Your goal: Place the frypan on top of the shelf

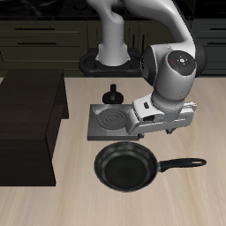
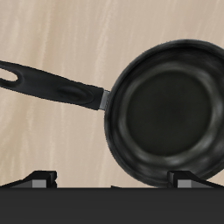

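Light wood counter [image 1: 194,199], dark drawer cabinets behind. The frypan [image 1: 126,167] sits flat on the counter near the front edge, handle [image 1: 181,163] pointing away from the shelf [image 1: 31,110], just in front of the grey stove plate [image 1: 112,120]. The shelf's flat top is bare where we can see it.

We see the end effector [image 1: 163,132] above and behind the pan, over the stove plate's edge, not touching anything; its fingers [image 2: 185,179] stand apart and empty in the wrist view. The arm is bent forward from its base, wrist angled down toward the pan.

Risks, in our judgement: the handle is narrow and glossy, so an off-centre grip could let the pan swing or slip; a low carry could clip the shelf's edge.
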Robot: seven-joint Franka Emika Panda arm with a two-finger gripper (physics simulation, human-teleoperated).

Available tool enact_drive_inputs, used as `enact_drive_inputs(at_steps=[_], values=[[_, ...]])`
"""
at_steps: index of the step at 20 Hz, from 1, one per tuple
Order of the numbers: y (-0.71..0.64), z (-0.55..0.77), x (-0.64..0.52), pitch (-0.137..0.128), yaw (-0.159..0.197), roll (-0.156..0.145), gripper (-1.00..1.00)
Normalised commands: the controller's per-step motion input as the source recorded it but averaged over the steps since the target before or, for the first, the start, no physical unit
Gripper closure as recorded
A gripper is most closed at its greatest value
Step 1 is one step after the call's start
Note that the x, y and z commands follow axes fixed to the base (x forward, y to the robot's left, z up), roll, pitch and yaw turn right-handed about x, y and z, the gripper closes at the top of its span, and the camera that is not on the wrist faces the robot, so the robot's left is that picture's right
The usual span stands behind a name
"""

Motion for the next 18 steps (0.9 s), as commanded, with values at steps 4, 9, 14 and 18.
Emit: enact_drive_inputs(at_steps=[4,9,14,18], values=[[0.05,-0.36,-0.02,0.012,0.065,0.005,-1.00],[-0.01,-0.24,0.00,0.022,0.029,-0.004,-1.00],[0.06,-0.18,-0.04,0.013,0.036,0.010,-1.00],[0.05,-0.13,-0.02,0.009,0.012,0.012,-1.00]])
